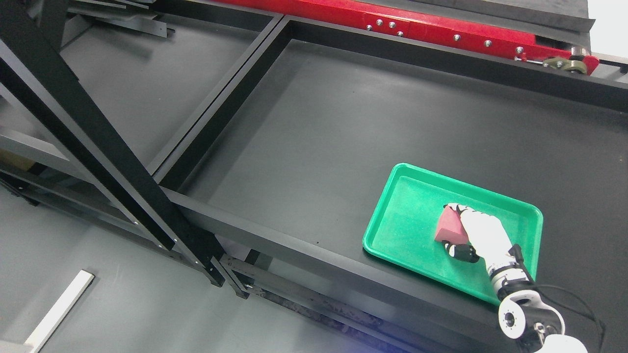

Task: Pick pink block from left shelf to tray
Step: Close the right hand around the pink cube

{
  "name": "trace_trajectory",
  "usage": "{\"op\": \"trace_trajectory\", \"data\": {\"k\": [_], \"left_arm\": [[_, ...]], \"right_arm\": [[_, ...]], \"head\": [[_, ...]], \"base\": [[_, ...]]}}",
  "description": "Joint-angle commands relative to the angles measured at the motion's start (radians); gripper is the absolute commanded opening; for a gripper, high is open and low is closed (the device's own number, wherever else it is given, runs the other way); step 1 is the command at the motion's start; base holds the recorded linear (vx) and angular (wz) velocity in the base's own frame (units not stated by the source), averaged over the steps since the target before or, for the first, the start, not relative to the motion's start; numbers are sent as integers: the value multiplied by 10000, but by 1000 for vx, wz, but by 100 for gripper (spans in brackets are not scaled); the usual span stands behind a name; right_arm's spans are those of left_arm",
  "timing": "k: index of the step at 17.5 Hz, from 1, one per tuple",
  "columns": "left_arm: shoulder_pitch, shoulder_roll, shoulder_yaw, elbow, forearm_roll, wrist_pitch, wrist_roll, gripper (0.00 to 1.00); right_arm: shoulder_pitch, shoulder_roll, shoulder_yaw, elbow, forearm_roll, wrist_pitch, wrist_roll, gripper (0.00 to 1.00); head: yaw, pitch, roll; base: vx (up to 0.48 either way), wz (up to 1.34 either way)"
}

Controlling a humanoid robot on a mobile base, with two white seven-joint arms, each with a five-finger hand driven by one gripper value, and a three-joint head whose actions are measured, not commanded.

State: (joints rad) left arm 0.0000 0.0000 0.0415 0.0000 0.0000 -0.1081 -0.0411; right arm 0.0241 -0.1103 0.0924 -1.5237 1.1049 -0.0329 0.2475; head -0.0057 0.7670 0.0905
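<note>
A pink block (449, 226) is over the middle of a green tray (407, 215) that lies on the dark shelf surface at the right. My right hand (478, 233) comes in from the lower right and is shut on the block, with fingers above and below it. I cannot tell whether the block touches the tray floor. The left arm is not in view.
The tray sits inside a black-framed shelf bay (343, 113). A second bay (147, 93) lies to the left, behind a black diagonal post (98, 132). A red rail (441, 29) runs along the back. The grey floor (98, 294) with a white strip (59, 311) is below.
</note>
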Motion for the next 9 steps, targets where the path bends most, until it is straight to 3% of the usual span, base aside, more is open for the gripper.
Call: {"op": "trace_trajectory", "data": {"k": [1, 4, 9], "left_arm": [[-307, 175, -1, -175, -15, -8, -3, 100], [-307, 175, -1, -175, -15, -8, -3, 100], [-307, 175, -1, -175, -15, -8, -3, 100]], "right_arm": [[-26, 14, -64, 403, -141, -269, 41, 0], [-102, -1, -431, 266, -341, -330, -814, 0], [66, -47, -1351, -929, -1290, -1371, -2779, 2]], "head": [[0, 0, 0], [0, 0, 0], [0, 0, 0]], "base": [[0, 0], [0, 0], [-1, 9]]}}
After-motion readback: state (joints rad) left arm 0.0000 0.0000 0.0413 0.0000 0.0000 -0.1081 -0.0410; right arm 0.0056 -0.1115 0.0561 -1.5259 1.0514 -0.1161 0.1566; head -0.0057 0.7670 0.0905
